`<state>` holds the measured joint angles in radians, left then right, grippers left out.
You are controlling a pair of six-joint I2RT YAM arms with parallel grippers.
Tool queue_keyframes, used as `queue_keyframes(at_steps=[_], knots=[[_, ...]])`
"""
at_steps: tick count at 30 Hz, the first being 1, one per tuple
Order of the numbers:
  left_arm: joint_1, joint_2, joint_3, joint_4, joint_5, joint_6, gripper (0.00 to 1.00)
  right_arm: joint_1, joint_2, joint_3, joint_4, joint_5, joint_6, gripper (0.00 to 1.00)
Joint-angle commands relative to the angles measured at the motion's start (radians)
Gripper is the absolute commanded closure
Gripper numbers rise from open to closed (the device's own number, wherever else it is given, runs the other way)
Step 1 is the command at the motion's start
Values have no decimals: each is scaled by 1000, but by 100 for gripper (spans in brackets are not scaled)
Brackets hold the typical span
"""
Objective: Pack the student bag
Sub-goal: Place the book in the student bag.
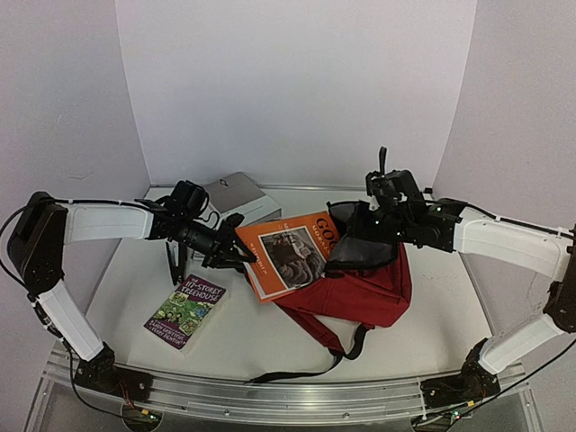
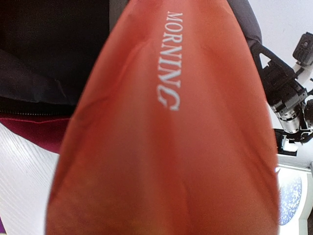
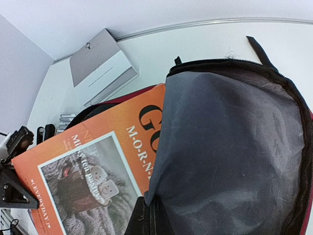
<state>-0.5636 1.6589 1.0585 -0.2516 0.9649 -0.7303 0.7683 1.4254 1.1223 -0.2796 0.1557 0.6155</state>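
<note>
The large orange softcover book (image 1: 286,255) juts rightward from the left gripper (image 1: 245,258) into the mouth of the red fabric backpack (image 1: 364,292), which lies below the right gripper (image 1: 358,232). A purple paperback (image 1: 185,310) lies nearer than the left gripper, and a grey cardboard box (image 1: 236,196) lies behind it.

The student bag (image 1: 360,292) is made of matt red cloth, grey-lined; the orange book (image 1: 288,256) is covered in glossy paper.

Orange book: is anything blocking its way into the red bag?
Nothing visible. The right gripper holds the student bag's grey-lined flap up, and the orange book, gripped by the left gripper, has one corner under that flap.
</note>
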Motion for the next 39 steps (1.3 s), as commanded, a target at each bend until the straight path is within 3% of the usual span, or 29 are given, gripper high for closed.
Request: queue_keyframes(at_steps=[1, 6, 16, 23, 30, 39], knots=[[-2, -92, -22, -5, 25, 16, 87, -16, 12, 77, 61, 74, -62, 100], [-3, -97, -26, -3, 41, 18, 87, -19, 22, 106, 75, 27, -105, 100], [-3, 35, 95, -70, 94, 94, 87, -12, 13, 106, 211, -348, -283, 100], [-3, 104, 142, 65, 95, 36, 87, 25, 37, 87, 220, -480, -296, 100], [-5, 238, 261, 103, 102, 14, 86, 58, 76, 79, 243, -507, -271, 100], [-8, 331, 336, 31, 24, 44, 71, 62, 48, 34, 320, -495, -197, 100]])
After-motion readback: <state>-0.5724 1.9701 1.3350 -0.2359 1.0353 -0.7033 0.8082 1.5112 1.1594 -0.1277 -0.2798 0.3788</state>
